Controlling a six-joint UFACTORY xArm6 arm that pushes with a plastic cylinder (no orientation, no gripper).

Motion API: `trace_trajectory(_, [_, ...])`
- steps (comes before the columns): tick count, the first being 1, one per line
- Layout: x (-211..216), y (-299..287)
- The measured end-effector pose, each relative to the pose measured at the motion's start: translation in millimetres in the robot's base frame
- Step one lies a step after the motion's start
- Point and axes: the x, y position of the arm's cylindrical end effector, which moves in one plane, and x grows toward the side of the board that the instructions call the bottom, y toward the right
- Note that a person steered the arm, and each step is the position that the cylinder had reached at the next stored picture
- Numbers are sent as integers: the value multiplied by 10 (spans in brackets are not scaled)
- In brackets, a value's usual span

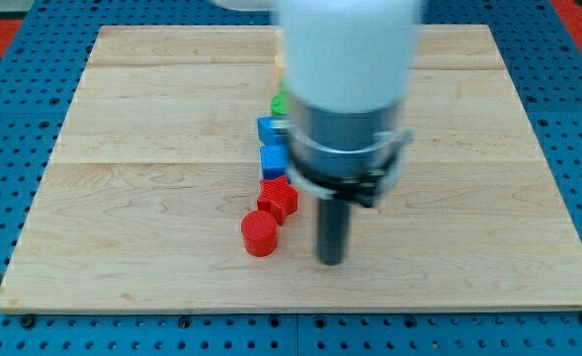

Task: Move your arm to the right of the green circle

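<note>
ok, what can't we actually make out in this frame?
- green block: camera view, mostly hidden behind the arm's white body; shape not readable.
- yellow block: only a sliver shows at the arm's edge.
- upper blue block: its right part is covered by the arm's collar.
- my tip: blurred, below-right of the red cylinder; table contact unclear.

The arm (348, 89) hides most of the green block (280, 101); a yellow block (280, 63) barely shows.

My tip (332, 261) sits on the board (123, 247), just right of the red cylinder (259, 234). Red block (278, 198) and two blue ones (274, 160) (269, 129) line up above it, green (280, 101) peeking out behind the arm.
</note>
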Motion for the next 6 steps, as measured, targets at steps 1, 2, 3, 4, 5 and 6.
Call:
trace_trajectory(1, [-663, 553])
trace_trajectory(2, [-1328, 654])
trace_trajectory(3, [-1562, 751])
trace_trajectory(4, [-1677, 1002])
trace_trajectory(5, [-1818, 1133])
trace_trajectory(6, [-1900, 1166])
